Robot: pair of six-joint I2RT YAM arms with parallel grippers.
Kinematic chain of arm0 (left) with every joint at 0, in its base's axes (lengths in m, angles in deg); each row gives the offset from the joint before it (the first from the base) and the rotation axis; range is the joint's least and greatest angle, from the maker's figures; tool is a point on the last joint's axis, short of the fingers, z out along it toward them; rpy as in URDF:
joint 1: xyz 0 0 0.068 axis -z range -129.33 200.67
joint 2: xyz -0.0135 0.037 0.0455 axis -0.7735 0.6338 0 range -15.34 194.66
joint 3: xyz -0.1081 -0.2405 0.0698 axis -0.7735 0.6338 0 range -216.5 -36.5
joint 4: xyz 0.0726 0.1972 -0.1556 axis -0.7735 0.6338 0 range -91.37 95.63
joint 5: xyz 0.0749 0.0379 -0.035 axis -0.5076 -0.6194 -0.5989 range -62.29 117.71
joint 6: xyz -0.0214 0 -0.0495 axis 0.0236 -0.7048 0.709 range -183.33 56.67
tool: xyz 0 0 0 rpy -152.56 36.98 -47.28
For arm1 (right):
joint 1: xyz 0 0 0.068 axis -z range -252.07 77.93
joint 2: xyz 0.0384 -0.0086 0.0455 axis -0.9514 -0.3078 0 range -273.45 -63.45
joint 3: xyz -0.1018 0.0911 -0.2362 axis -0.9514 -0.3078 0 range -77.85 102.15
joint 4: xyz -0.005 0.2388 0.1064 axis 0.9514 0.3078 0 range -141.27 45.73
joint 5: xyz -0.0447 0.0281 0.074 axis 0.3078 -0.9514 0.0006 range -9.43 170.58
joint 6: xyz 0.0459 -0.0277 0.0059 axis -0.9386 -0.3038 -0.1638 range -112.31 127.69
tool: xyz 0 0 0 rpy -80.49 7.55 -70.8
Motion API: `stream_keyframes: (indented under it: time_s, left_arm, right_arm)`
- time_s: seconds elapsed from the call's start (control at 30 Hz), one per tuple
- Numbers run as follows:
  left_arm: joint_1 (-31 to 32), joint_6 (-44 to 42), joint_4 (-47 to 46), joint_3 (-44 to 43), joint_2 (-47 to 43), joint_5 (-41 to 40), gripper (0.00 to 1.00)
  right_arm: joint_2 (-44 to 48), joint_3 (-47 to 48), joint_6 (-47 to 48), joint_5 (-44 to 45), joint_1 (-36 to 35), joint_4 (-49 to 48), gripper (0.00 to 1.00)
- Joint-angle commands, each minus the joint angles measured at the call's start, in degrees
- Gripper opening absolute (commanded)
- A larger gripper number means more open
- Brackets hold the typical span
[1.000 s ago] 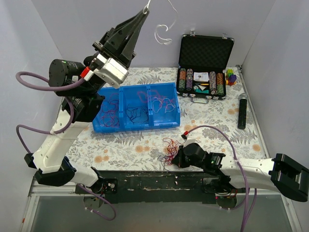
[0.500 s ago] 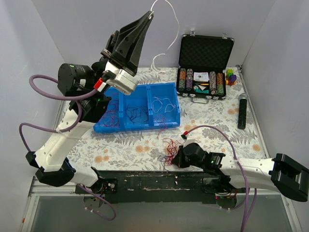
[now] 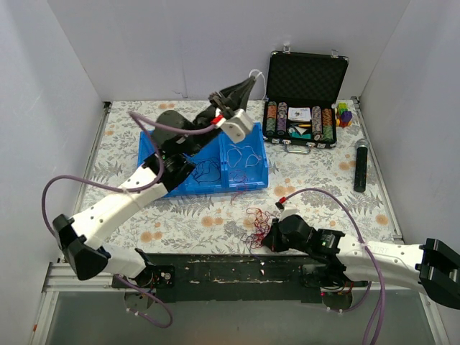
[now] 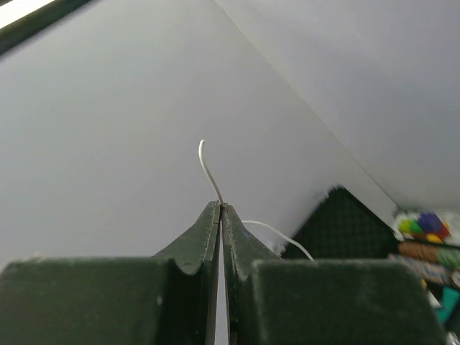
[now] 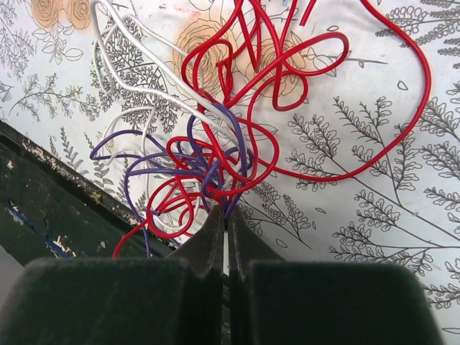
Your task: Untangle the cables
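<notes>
**Now both pincers are pinching wire**

Seen from above, the left pincer (image 3: 251, 75) is reaching out over the far side of the blue tray (image 3: 153, 190), close to the open chip case (image 3: 305, 72). It is gripping a white wire (image 3: 256, 72) at its tip. More wires are lying in the tray's three sections. Near the front edge of the bench (image 3: 194, 215), the tangle of cables (image 3: 253, 221) is resting with the right pincer (image 3: 267, 236) pushed against it.

From the left wrist, the left pincer (image 4: 221, 206) is pressed together on the white wire (image 4: 208, 167), whose short end is curling upward.

From the right wrist, the right pincer (image 5: 224, 213) is closed tight on strands at the tangle's (image 5: 230, 144) near edge. Red, purple and white loops are spreading across the flowered surface, and I cannot tell which strand is being held.
</notes>
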State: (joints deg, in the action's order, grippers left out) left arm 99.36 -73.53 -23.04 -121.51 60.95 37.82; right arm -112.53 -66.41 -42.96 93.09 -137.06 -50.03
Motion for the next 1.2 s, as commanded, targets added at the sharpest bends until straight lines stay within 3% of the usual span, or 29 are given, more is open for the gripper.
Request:
stream_keyframes:
  time_s: [0.0, 0.17, 0.43, 0.8, 1.17]
  left_arm:
    - [-3.15, 4.83, -3.54, 6.78, 3.33, -4.84, 0.0]
    - [-7.11, 9.66, -7.76, 9.6, 9.74, -5.98, 0.0]
    - [-8.87, 9.76, -11.46, 12.59, 17.65, -5.45, 0.0]
    - [-9.05, 12.13, -12.33, 16.54, 19.07, -4.83, 0.0]
    - [-9.13, 4.49, -33.94, 22.16, 14.77, -7.47, 0.0]
  right_arm:
    - [-0.14, -1.95, 1.0, 1.81, -0.31, 5.88, 0.01]
    - [0.21, -2.21, 1.0, 1.81, -0.31, 5.97, 0.01]
    - [2.49, -2.74, 0.73, 2.43, -0.31, 7.02, 0.01]
    - [-0.14, -2.74, 1.17, 2.52, -0.4, 5.01, 0.01]
    - [-0.93, -3.09, 1.35, 2.08, -0.31, 3.86, 0.01]
